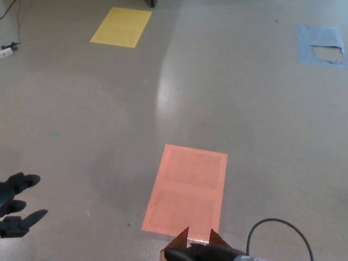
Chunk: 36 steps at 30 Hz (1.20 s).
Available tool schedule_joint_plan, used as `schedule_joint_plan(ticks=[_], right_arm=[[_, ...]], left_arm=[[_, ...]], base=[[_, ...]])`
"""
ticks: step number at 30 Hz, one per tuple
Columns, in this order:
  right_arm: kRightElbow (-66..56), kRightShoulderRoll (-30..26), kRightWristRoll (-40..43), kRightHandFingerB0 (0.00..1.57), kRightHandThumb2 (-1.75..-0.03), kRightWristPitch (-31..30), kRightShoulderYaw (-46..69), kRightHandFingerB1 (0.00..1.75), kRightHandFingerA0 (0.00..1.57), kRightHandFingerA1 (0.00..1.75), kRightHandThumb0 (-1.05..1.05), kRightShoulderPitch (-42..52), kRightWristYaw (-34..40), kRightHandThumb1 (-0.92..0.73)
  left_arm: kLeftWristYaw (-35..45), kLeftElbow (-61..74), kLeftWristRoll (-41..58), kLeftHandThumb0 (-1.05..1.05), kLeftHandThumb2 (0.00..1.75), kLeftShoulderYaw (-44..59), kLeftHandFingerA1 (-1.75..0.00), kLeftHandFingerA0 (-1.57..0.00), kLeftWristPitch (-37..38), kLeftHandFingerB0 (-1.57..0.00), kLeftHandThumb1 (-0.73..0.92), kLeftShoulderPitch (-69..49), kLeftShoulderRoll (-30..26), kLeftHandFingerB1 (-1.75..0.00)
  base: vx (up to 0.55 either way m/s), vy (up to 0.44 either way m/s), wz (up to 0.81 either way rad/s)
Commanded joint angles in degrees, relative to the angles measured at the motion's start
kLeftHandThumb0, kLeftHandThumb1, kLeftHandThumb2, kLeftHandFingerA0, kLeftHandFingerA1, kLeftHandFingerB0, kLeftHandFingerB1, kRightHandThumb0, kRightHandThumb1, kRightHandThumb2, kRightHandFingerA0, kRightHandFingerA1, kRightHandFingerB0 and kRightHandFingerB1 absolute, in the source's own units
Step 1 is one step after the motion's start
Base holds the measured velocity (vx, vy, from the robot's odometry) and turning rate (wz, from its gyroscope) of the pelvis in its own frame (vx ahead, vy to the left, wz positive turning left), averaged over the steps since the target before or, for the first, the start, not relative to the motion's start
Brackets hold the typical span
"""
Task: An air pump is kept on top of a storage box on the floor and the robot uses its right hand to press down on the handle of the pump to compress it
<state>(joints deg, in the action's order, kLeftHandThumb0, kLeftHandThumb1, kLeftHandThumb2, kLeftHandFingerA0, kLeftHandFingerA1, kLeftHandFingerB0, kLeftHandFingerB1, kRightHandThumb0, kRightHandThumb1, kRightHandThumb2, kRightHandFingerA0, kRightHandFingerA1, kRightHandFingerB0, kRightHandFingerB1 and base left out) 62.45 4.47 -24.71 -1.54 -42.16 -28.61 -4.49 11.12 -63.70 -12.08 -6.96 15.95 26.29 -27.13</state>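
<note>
Although the air pump itself cannot be made out, so that neither its long axis nor the way it points can be told, the brown storage box (187,243) on which it is said to stand is seen at the bottom edge of the frame, slightly right of centre. Only the box's upper part is shown: two pointed cardboard flaps are raised, with a pale strip between them.

The right hand (198,254) is seen just below those flaps, at the very bottom edge, low against the top of the box. Only a dark rounded part of it is shown, so whether it is open or closed cannot be told. A black cable (274,221) is looped in an arch above the wrist at lower right.

The left hand (13,204) is held at the lower left edge, well apart from the box, with its fingers spread and nothing gripped.

On the grey floor (244,98) three coloured patches are counted: one orange rectangle (187,187) just above the box, one yellow rectangle (120,26) at upper left, and one torn blue patch (322,44) at upper right. One box and two hands are visible.
</note>
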Motion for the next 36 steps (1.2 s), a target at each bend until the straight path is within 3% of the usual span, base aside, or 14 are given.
schedule_joint_plan(ticks=[1, 2, 8, 19, 20, 22, 28, 29, 30, 31, 32, 33, 35, 36], right_arm=[[9.30, 2.12, -4.03, 0.07, -1.04, 4.13, 0.20, 0.34, 0.08, 0.37, -0.79, -2.28, 7.95, -0.70], [10.03, 2.42, -4.20, 0.08, -0.75, 4.33, 0.35, 0.25, 0.10, 0.28, -0.79, -2.55, 8.23, -0.77], [12.95, 3.62, -5.53, 0.10, -0.70, 3.63, 0.81, 0.25, 0.12, 0.28, -0.76, -2.64, 9.76, -0.78], [13.96, 3.30, -6.60, 0.08, -0.75, 4.54, 2.71, 0.25, 0.12, 0.30, -0.80, -2.68, 9.97, -0.77], [13.84, 3.18, -6.69, 0.05, -1.05, 4.98, 3.00, 0.36, 0.07, 0.42, -0.75, -2.76, 10.15, -0.68], [13.51, 2.93, -6.65, 0.04, -1.06, 5.77, 3.74, 0.35, 0.07, 0.42, -0.75, -3.22, 10.61, -0.68], [9.15, 1.25, -3.14, 0.09, -0.69, 10.67, 9.29, 0.24, 0.11, 0.26, -0.80, -7.18, 8.00, -0.89], [6.51, 0.36, -1.81, 0.08, -1.07, 12.56, 11.26, 0.28, 0.09, 0.34, -0.85, -8.15, 7.05, -0.73], [5.70, 0.14, -1.78, 0.08, -1.07, 12.95, 11.91, 0.28, 0.09, 0.34, -0.85, -8.24, 6.76, -0.73], [2.92, -0.84, -1.22, 0.09, -0.69, 13.94, 12.89, 0.24, 0.11, 0.26, -0.75, -8.48, 6.40, -0.88], [-0.73, -2.09, -0.62, 0.09, -0.69, 15.15, 14.25, 0.24, 0.11, 0.26, -0.75, -8.69, 5.84, -0.88], [-4.96, -3.21, 0.60, 0.07, -1.02, 15.50, 15.99, 0.27, 0.08, 0.33, -0.79, -9.31, 4.28, -0.73], [-13.03, -5.40, 2.44, 0.03, -1.00, 15.65, 18.55, 0.31, 0.04, 0.38, -0.68, -9.33, 2.15, -0.69], [-18.34, -6.82, 3.87, 0.03, -1.00, 15.42, 20.27, 0.30, 0.04, 0.39, -0.68, -9.14, 0.52, -0.68]], left_arm=[[0.72, 0.24, 0.79, -0.46, 0.75, 1.50, -0.42, -0.24, -0.35, -0.11, 0.63, -1.93, -1.08, -0.35], [0.77, 0.31, 0.76, -0.46, 0.75, 1.65, -0.42, -0.24, -0.24, -0.11, 0.63, -2.04, -1.06, -0.35], [0.78, 0.91, 0.82, -0.46, 0.75, 2.32, -0.42, -0.24, -0.16, -0.11, 0.62, -3.37, -0.33, -0.35], [1.55, 0.83, 0.46, -0.46, 0.75, 3.08, -0.42, -0.25, 0.08, -0.11, 0.62, -3.59, -0.39, -0.36], [1.32, 0.94, 0.43, -0.46, 0.75, 3.12, -0.42, -0.25, 0.16, -0.11, 0.62, -3.87, -0.31, -0.36], [1.36, 0.76, 0.52, -0.45, 0.74, 3.25, -0.42, -0.24, 0.14, -0.11, 0.62, -3.93, -0.25, -0.36], [1.74, 0.95, 0.18, -0.46, 0.75, 3.21, -0.42, -0.25, -0.52, -0.10, 0.63, -3.45, -0.96, -0.35], [1.90, 0.93, 0.17, -0.46, 0.75, 3.24, -0.42, -0.25, -0.45, -0.10, 0.63, -3.26, -1.17, -0.36], [1.89, 0.90, 0.13, -0.46, 0.75, 3.24, -0.42, -0.25, -0.44, -0.10, 0.63, -3.21, -1.23, -0.36], [1.75, 0.96, 0.01, -0.47, 0.75, 3.17, -0.42, -0.25, -0.48, -0.11, 0.63, -3.21, -1.24, -0.36], [1.57, 1.04, -0.13, -0.47, 0.75, 3.09, -0.42, -0.25, -0.53, -0.11, 0.63, -3.21, -1.25, -0.36], [1.39, 0.82, -0.27, -0.46, 0.73, 3.09, -0.41, -0.22, -0.60, -0.12, 0.64, -2.67, -1.43, -0.35], [0.89, 0.78, -0.62, -0.46, 0.73, 2.91, -0.40, -0.20, -0.63, -0.13, 0.66, -2.43, -1.50, -0.35], [0.44, 0.84, -0.97, -0.24, 1.06, 2.69, -0.51, -0.09, -0.71, -0.07, 0.59, -2.40, -1.50, -0.50]], base=[[0.00, 0.000, 0.00], [0.00, 0.000, 0.00], [0.00, 0.000, 0.00], [0.00, 0.000, 0.00], [0.00, 0.000, 0.00], [0.00, 0.000, 0.00], [0.00, 0.000, 0.00], [0.00, 0.000, 0.00], [0.00, 0.000, 0.00], [0.00, 0.000, 0.00], [0.00, 0.000, 0.00], [0.00, 0.000, 0.00], [0.00, 0.000, 0.00], [0.00, 0.000, 0.00]])
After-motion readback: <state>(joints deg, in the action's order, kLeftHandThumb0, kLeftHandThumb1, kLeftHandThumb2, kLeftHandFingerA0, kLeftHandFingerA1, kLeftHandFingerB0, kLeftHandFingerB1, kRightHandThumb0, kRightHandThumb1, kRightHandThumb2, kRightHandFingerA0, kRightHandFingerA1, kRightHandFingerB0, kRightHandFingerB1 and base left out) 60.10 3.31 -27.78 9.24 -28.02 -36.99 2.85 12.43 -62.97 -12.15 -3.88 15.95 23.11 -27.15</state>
